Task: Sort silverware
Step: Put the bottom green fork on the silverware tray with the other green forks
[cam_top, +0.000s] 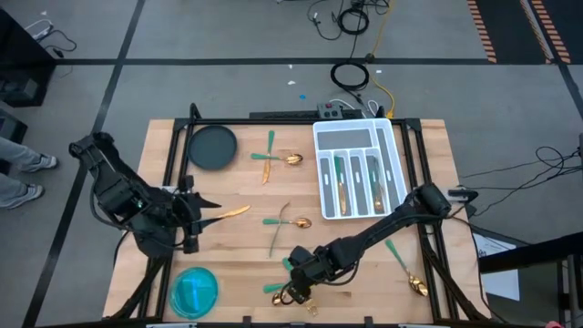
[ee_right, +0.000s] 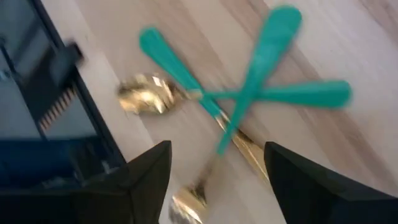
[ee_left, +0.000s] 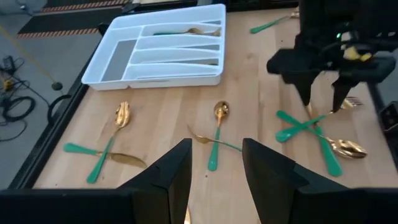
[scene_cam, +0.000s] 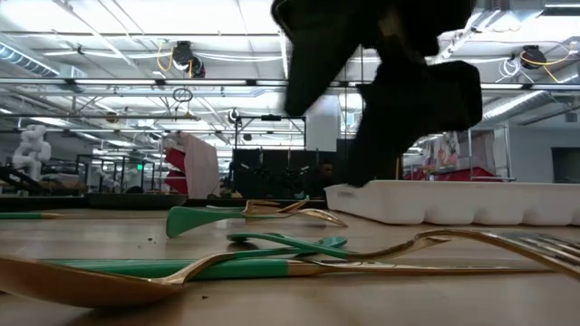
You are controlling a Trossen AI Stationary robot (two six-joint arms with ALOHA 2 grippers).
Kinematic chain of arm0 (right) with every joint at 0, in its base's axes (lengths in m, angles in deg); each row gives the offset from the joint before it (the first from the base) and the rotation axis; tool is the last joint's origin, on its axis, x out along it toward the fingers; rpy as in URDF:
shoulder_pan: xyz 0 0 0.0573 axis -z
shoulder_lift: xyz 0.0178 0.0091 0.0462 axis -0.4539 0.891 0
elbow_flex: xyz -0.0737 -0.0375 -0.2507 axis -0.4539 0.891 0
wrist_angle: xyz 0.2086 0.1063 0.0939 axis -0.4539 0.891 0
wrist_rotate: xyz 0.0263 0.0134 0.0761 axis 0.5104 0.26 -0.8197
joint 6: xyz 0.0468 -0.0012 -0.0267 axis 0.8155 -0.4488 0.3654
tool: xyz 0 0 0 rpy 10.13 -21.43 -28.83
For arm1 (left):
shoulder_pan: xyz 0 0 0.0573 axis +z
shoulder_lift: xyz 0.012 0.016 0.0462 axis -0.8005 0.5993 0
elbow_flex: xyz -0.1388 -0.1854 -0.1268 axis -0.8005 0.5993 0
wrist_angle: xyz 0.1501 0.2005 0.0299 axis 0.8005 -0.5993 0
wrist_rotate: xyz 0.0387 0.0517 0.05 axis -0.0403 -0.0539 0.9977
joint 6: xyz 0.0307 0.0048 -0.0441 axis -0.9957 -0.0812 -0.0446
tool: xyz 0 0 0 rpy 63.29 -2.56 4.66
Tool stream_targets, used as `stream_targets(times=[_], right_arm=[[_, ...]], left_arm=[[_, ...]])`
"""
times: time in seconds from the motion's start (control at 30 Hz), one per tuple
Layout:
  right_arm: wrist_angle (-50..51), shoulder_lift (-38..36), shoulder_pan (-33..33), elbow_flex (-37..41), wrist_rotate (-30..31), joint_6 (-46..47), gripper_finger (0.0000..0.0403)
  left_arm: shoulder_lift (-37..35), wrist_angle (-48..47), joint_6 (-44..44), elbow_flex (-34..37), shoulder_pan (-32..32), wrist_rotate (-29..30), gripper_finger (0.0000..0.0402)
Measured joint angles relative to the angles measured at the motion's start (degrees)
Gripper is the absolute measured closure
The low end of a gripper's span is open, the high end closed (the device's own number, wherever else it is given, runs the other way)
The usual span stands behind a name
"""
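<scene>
My right gripper (cam_top: pixel 299 290) (ee_right: pixel 217 150) hangs open, fingers pointing down, over a crossed pile of teal-handled gold silverware (ee_right: pixel 239 102) (ee_left: pixel 305 124) near the table's near edge. One finger stands on each side of the pile, and I see no touch. My left gripper (cam_top: pixel 208 214) (ee_left: pixel 216 148) is open at the table's left. A gold blade (cam_top: pixel 233 211) lies by its fingers; whether they touch it I cannot tell. A spoon and fork (cam_top: pixel 284 221) lie crossed mid-table and another pair (cam_top: pixel 271 157) farther back. One spoon (cam_top: pixel 405 269) lies alone at the right.
The white compartment tray (cam_top: pixel 319 137) sits at the far right with several pieces lying in its slots. A dark round plate (cam_top: pixel 212 147) is at the far left and a blue bowl (cam_top: pixel 195 290) at the near left corner. Bare wood shows between the silverware groups.
</scene>
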State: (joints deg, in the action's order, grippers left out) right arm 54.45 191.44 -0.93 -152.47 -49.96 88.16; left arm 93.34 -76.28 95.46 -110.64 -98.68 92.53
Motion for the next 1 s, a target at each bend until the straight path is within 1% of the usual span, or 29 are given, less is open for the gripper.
stream_targets(times=[0.1,0.2,0.37,0.67,0.9,1.0], right_arm=[[-1.1,1.1,-0.6,0.0,1.8,4.2,0.0153],[0.3,1.3,-1.4,0.0,2.7,6.8,0.0154],[1.9,1.3,-2.7,0.0,3.1,10.5,0.0155],[0.7,1.3,-3.8,0.0,3.1,11.8,0.0155],[-4.7,4.9,-3.9,0.0,1.8,11.7,0.0155],[-5.4,5.9,-4.1,-0.2,0.8,13.0,0.0156]], left_arm=[[-0.4,-0.2,-0.1,0.0,-0.5,0.0,0.0252],[-0.5,-0.2,-1.3,0.0,-0.8,0.0,0.0252],[-0.6,-1.3,-1.5,0.0,-0.8,0.0,0.0252],[-0.6,-1.5,-4.2,0.0,-0.7,0.1,0.0252],[-0.6,-1.6,-4.3,0.0,-0.7,0.3,0.0252],[-0.6,-1.8,-4.3,0.0,-0.7,0.4,0.0252]])
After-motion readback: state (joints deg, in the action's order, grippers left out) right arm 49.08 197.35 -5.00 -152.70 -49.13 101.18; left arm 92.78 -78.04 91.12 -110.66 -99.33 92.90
